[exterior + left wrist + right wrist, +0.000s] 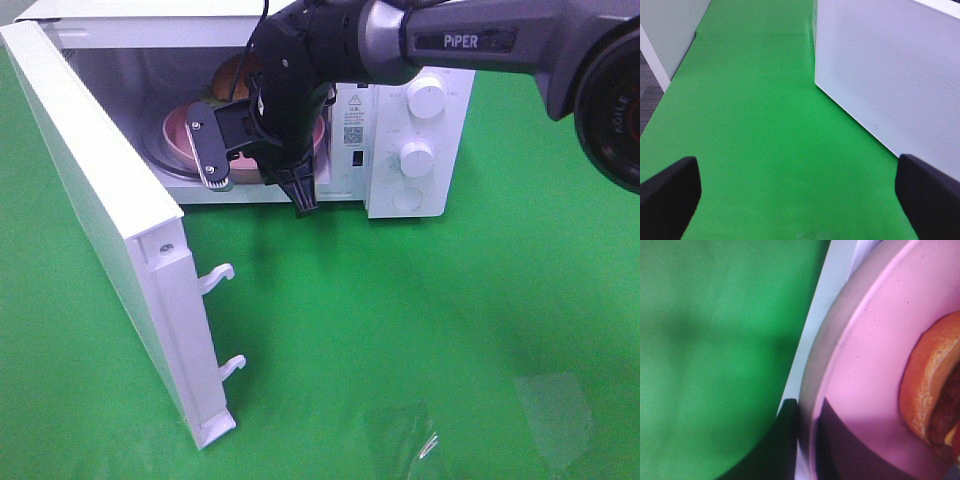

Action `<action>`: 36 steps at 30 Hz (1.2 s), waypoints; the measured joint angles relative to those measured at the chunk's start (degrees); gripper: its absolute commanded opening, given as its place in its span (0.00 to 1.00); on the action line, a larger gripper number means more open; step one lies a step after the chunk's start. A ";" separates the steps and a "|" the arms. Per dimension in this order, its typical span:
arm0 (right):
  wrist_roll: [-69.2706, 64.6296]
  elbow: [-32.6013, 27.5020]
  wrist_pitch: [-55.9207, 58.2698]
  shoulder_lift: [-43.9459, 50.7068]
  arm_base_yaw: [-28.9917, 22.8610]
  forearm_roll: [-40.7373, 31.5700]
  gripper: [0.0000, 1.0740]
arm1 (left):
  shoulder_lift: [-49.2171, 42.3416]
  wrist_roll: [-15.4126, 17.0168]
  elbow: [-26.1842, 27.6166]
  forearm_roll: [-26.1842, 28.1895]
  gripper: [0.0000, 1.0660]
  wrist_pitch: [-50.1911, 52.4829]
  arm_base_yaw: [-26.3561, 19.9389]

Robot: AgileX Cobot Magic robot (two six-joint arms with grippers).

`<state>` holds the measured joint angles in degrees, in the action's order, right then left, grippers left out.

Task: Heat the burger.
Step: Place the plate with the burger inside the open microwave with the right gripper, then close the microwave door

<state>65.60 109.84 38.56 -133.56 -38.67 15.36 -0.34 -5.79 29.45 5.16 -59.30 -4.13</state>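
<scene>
**Burger plate in microwave, right tool on rim**

My right tool (302, 200) is clenched on the pink plate (180, 135) at its front rim. The burger (232, 78) sits on the plate inside the open microwave (430, 190). My left tool (800, 200) is released and idle over the worktop (765, 125). I should keep the plate level and seat it fully (can't tell if it's down), then let go and back straight out, clear of the door (100, 200).

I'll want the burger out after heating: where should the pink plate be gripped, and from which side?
Pinch the pink plate by its near rim, from the open front of the microwave: the burger fills its middle, the cavity walls block every other side.
</scene>
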 measured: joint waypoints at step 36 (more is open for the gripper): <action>3.32 0.17 -2.41 0.29 -0.06 -6.02 0.38 | 0.00 0.00 0.00 0.00 0.94 0.00 0.00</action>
<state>68.93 110.01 36.15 -133.27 -38.73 9.34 -0.34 -5.79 29.45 5.16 -59.30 -4.13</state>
